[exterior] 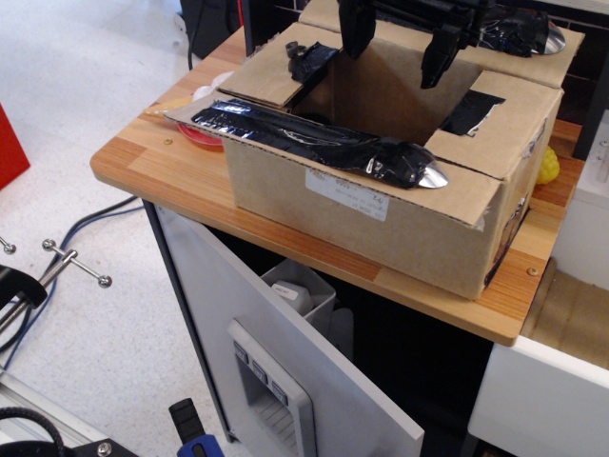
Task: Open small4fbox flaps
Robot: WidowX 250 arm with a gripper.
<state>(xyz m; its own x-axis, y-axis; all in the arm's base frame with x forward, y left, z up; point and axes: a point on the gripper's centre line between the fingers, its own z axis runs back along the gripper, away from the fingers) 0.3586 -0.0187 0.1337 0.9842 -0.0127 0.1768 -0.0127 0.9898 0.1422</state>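
The small4fbox (400, 214) is a brown cardboard box with a white label strip (347, 195) on its near long side, and it fills most of the wooden tabletop (143, 162). The near long flap (314, 141) carries crinkled black tape and lies roughly level, sticking out to the left. The left short flap (276, 71) and the right short flap (495, 124) lie flat over the ends. The far long flap (519, 43) is folded back. The middle of the top is open. My gripper (400, 48) hangs over the opening, its two black fingers (442, 52) spread apart and holding nothing.
A red round object (202, 135) and a white item (205, 90) lie left of the box under the flap. A yellow object (548, 167) sits at the box's right. Below the table a white cabinet door (285, 371) stands open, with a bin (303, 290) inside. A white counter (585, 219) is at the right.
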